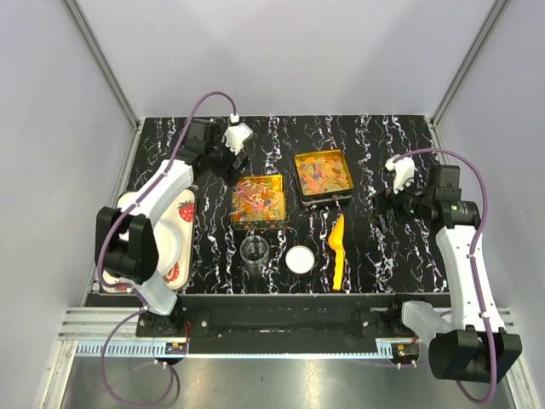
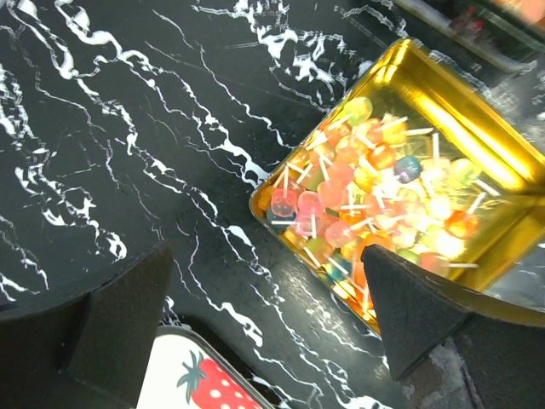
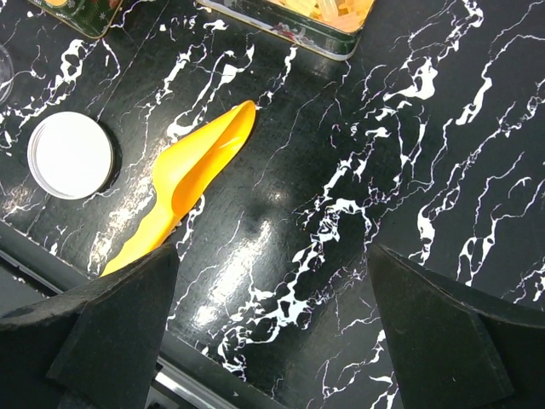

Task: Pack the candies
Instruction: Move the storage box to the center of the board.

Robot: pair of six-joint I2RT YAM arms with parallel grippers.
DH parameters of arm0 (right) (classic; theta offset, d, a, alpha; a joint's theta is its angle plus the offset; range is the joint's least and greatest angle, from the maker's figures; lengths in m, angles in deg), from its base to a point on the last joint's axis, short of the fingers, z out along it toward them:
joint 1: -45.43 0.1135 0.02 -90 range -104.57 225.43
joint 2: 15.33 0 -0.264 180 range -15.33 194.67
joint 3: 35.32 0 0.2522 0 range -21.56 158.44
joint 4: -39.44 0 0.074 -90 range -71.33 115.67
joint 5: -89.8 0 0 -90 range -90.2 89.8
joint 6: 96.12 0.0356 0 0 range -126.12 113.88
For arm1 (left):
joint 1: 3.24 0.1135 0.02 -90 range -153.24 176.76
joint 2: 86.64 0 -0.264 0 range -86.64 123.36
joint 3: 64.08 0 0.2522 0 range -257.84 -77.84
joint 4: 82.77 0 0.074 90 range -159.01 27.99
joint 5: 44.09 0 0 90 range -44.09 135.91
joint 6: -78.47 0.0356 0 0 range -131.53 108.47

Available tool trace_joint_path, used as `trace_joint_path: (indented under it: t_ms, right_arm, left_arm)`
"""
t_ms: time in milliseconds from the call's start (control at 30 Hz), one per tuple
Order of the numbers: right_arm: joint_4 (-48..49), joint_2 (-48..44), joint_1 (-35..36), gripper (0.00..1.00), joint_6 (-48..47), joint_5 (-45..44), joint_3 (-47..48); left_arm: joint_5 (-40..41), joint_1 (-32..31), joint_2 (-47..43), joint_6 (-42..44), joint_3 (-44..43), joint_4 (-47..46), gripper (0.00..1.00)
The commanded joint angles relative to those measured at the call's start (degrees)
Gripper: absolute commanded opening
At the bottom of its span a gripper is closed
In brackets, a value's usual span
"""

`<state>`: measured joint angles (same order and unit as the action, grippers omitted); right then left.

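Hovering over the table [image 1: 375, 136], both arms hold nothing. L gripper [image 2: 264, 256] has its jaws wide apart and empty, at 11 o'clock of the L tin [image 2: 460, 111]. R gripper [image 3: 272, 256] is likewise spread and empty, at 2 o'clock of the scoop [image 3: 192, 175].

Candies [image 2: 366, 196] sit heaped in 2 gold tins mid-table: L tin near centre, R tin [image 1: 325, 198] at 2 o'clock of it, apart. None seen in the jar [image 1: 255, 253], as far as top view shows. It stands upright and open at 6 o'clock of L tin, w/ its lid [image 3: 71, 155] flat at 3 o'clock, prob. off so candy can go in.

Scoop lies flat at 3 o'clock of lid, bowl toward R tin, handle toward near edge, so it's handy for R arm. Strawberry tray [image 2: 204, 383] sits at 9 o'clock edge under L arm; role unclear.

Judgement: packing not begun. Likely next, R gripper drops to scoop handle while L steadies tin or jar.

Risks: handle lies flat on table, so hard to pinch. Small candies may spill at jar's narrow mouth.
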<state>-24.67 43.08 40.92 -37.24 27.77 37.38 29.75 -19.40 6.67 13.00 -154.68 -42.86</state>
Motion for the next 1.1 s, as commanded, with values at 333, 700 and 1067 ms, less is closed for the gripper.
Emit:
trace_joint_path:
  t_ms: [333,700,1067]
  right_arm:
    - [3.4,-4.5,0.0,1.0,1.8,-0.5,-1.9]
    - [3.9,-4.9,0.0,1.0,2.2,0.7,-2.6]
    - [5.1,-4.9,0.0,1.0,2.9,0.4,-3.2]
  left_arm:
    - [3.0,-2.3,14.3,10.0,-10.3,3.9,0.99]
    - [8.1,-3.2,22.7,7.9,-17.7,2.3,0.99]
    - [7.5,-5.5,28.5,7.2,-24.5,4.3,0.99]
